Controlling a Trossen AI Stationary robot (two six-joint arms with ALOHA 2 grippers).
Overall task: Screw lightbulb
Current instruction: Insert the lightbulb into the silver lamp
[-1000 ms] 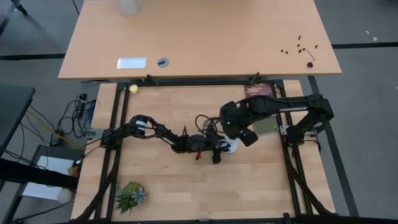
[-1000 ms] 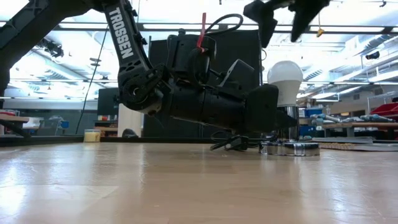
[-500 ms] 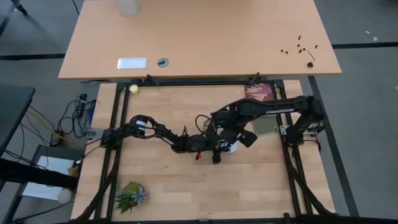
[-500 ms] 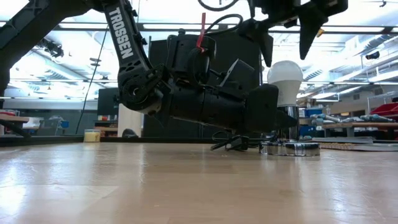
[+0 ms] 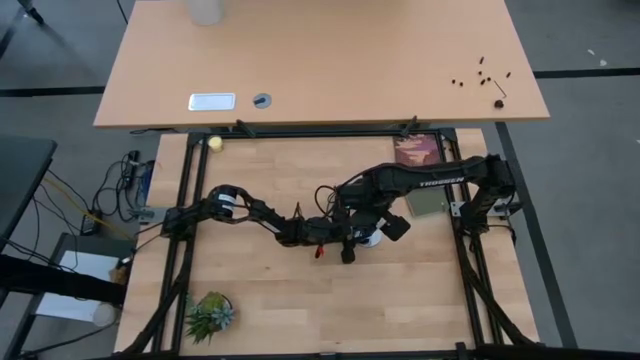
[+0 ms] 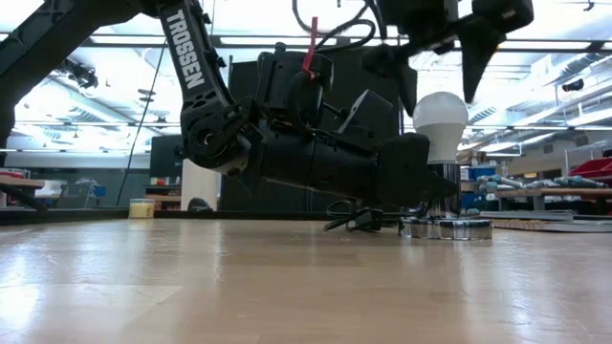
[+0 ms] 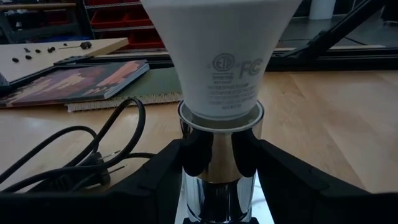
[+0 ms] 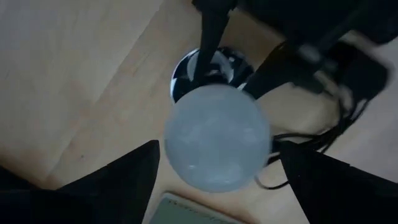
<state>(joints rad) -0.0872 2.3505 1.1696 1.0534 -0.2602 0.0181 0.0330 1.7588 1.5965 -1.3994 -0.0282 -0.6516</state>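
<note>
The lightbulb [image 6: 440, 124] stands upright in a polished metal socket [image 7: 217, 180] on the wooden table [image 5: 280, 310], right of the table's middle. The low view gives its profile: a white rounded dome narrowing downward to a cone, seated above a round silvery disc [image 6: 446, 228] that lies flat on the table. My left wrist view alone shows the printed grey marks on the matte white cone and the mirror-bright cylinder beneath it, with my left fingers [image 7: 155, 180] standing on either side of that cylinder, closed around it as far as I can tell; the dome is cut off there. My right wrist view looks straight down on the dome, blurred, with my right fingers [image 8: 124, 174] spread wide on both sides and not touching it. In the low view my right gripper [image 6: 442, 81] hangs over the bulb, its body cut off at the frame edge, while my left arm hides the socket's near side. From above, the bulb is almost wholly covered by both arms. A black cord [image 7: 81, 155] curls on the table beside a flat book [image 7: 74, 81].
</note>
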